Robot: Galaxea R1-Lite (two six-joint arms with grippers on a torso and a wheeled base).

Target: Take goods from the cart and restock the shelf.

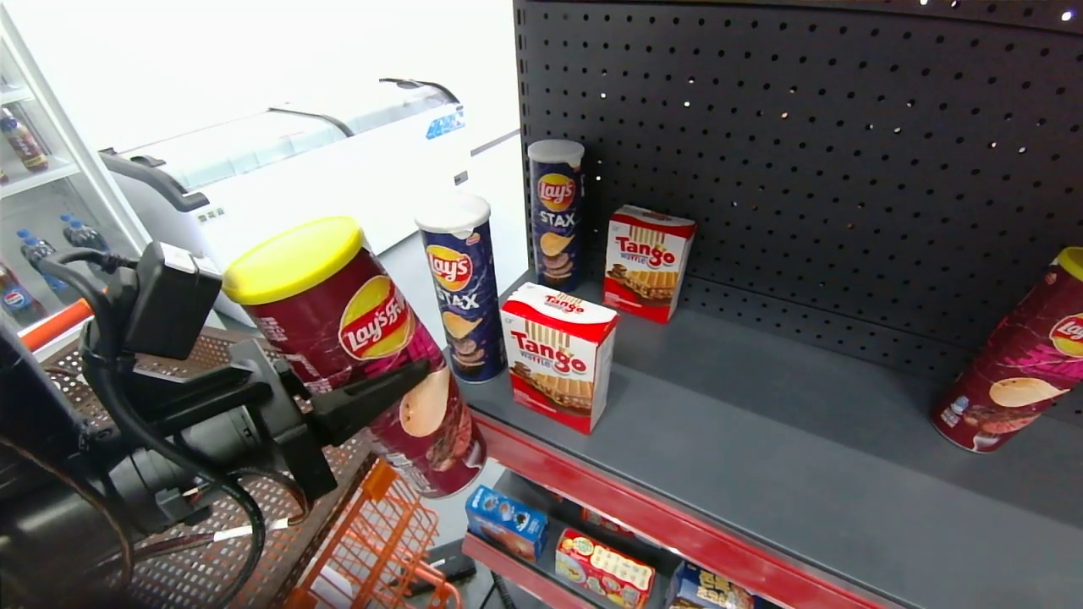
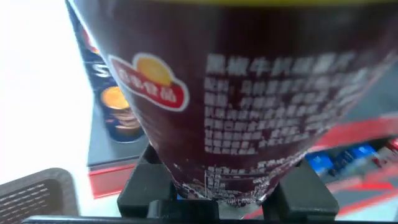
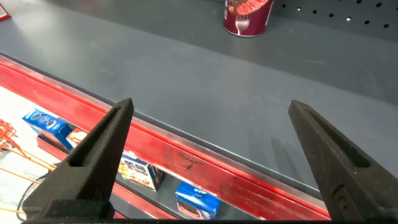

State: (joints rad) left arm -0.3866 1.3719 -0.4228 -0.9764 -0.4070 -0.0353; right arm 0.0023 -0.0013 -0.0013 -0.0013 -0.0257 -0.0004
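Tilted maroon can (image 1: 355, 338): round red-and-yellow brand logo on the front. In the left wrist view the same can (image 2: 249, 112) carries the logo and a block of small white characters, too blurred to read. Near blue can (image 1: 461, 288) and far blue can (image 1: 556, 216): same round logo, white word under it. Near box (image 1: 558, 355) and far box (image 1: 647, 262): big red word on the front, repeated small on the top flap. Right maroon can (image 1: 1011, 364): logo cut by the frame edge. Freezer (image 1: 338, 161): blue sticker at the corner, illegible. Blue pack (image 1: 506, 518) on the lower shelf: print too small.
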